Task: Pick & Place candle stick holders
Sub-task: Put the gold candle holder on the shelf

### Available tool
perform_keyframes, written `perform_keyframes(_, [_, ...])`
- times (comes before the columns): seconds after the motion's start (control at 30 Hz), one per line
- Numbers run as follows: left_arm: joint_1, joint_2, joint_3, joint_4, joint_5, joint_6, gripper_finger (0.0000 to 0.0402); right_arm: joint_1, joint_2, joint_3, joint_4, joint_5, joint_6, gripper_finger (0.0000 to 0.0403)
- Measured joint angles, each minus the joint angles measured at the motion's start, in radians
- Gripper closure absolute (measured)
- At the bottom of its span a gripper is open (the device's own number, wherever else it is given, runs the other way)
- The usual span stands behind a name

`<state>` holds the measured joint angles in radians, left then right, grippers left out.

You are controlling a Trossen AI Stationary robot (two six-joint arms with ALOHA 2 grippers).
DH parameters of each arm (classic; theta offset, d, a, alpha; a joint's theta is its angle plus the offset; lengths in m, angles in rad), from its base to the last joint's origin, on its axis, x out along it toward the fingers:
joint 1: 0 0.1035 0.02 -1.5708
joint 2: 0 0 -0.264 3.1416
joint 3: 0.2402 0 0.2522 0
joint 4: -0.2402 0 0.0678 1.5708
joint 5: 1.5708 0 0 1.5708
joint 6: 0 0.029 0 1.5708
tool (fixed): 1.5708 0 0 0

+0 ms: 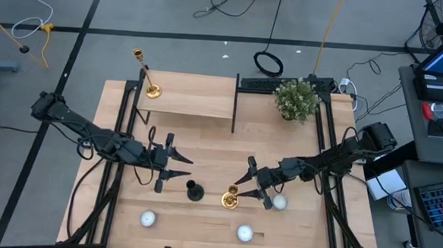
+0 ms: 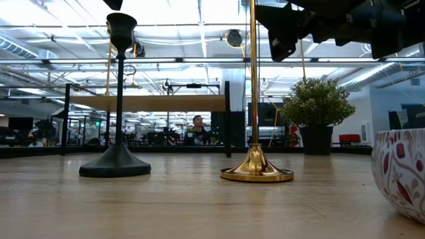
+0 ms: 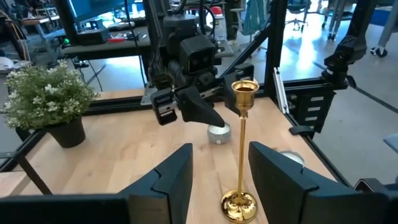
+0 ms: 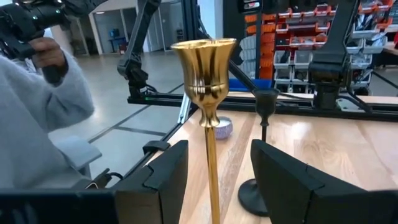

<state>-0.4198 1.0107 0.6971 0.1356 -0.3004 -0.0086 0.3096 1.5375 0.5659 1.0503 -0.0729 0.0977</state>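
The right claw (image 1: 243, 180) hangs over the front of the desk (image 1: 205, 150), its fingers spread to either side of a gold candlestick (image 1: 230, 198) without touching it; its own wrist view shows the stem standing between the two pads with clear gaps. We judge this to be an approach for a grasp, lined up high on the stem so the flared base stays free. The left claw (image 1: 180, 166) waits just beyond the black candlestick (image 1: 194, 190), likewise spread and holding nothing.

Both candlesticks stand upright, near each other but apart (the low view confirms both bases sit flat on the wood). A second gold candlestick (image 1: 146, 76) stands on the raised shelf (image 1: 192, 98) at the back left, which we take to be the destination, since it alone is there. A potted plant (image 1: 296, 99) occupies the back right. Three small white tealight cups lie along the front edge, one (image 1: 280, 202) just beside the right claw; the closing fingers would pass well above it.
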Motion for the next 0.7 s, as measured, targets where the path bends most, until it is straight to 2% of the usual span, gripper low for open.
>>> perform_keyframes(0.27, [0.0,0.0,0.0,0.0,0.0,0.0,0.0238,0.025,0.005,0.032,-0.016,-0.003,0.006,0.0232])
perform_keyframes(0.47, [0.0,0.0,0.0,0.0,-0.021,0.001,0.0238,0.039,0.089,0.12,-0.036,-0.007,-0.02,0.0232])
perform_keyframes(0.7, [-0.002,0.0,0.0,-0.005,-0.019,0.001,0.0238,0.039,0.15,0.141,-0.021,-0.007,-0.001,0.0232])
